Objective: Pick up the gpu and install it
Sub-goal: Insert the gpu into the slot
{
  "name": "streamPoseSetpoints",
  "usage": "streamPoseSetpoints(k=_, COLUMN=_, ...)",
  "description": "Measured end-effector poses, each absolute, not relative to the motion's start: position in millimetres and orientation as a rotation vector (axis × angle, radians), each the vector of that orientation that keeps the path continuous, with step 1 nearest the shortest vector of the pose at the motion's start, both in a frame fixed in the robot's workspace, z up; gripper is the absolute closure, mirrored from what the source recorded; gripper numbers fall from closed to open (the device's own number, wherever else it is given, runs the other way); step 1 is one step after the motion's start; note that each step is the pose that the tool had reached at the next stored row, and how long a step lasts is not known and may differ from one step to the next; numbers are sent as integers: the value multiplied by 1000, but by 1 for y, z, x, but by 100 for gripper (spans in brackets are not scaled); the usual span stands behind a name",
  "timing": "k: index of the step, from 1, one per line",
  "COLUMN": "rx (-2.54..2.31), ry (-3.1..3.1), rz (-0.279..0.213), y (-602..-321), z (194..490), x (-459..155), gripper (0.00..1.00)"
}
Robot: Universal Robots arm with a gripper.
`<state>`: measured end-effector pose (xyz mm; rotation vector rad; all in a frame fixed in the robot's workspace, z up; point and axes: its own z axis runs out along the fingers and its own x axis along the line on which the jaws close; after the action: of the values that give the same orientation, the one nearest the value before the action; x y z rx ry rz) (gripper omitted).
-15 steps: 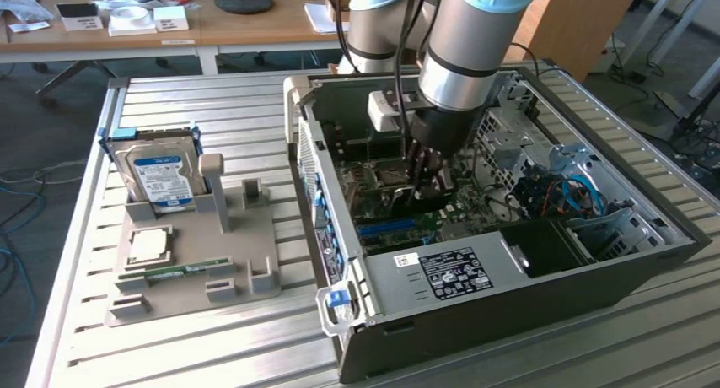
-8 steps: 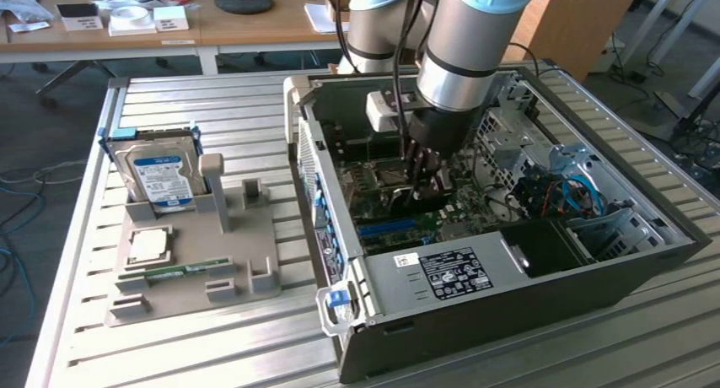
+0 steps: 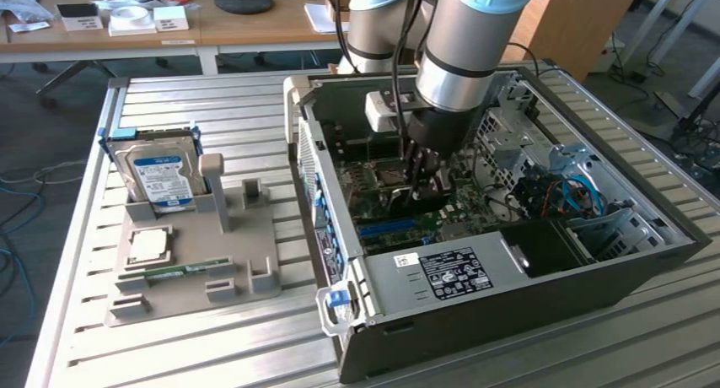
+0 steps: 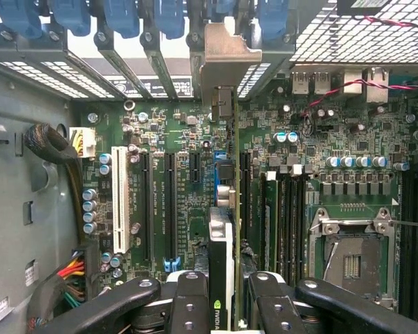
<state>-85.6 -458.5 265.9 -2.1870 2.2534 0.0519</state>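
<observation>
The gpu (image 4: 221, 275) stands edge-on between my fingers (image 4: 189, 306), a thin dark card with a green logo on its near end. Its silver bracket (image 4: 226, 59) reaches the rear slot openings of the case. My gripper (image 4: 226, 296) is shut on the card, which sits in line with a slot on the green motherboard (image 4: 174, 125); whether it is seated I cannot tell. In the exterior view my gripper (image 3: 433, 181) reaches down inside the open computer case (image 3: 473, 270), with the gpu (image 3: 419, 204) dark below it.
Black expansion slots (image 4: 148, 209) and a white slot (image 4: 118, 205) lie beside the card, the processor socket (image 4: 352, 254) on the other side. Blue bracket clips (image 4: 118, 17) line the case's rear. Outside, a grey fixture (image 3: 242, 274) holds a blue-labelled hard drive (image 3: 163, 173).
</observation>
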Motion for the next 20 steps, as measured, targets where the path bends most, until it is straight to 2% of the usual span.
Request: streamPoseSetpoints(k=20, rx=-2177, ry=2263, rz=52, y=-460, z=265, x=-87, gripper=73)
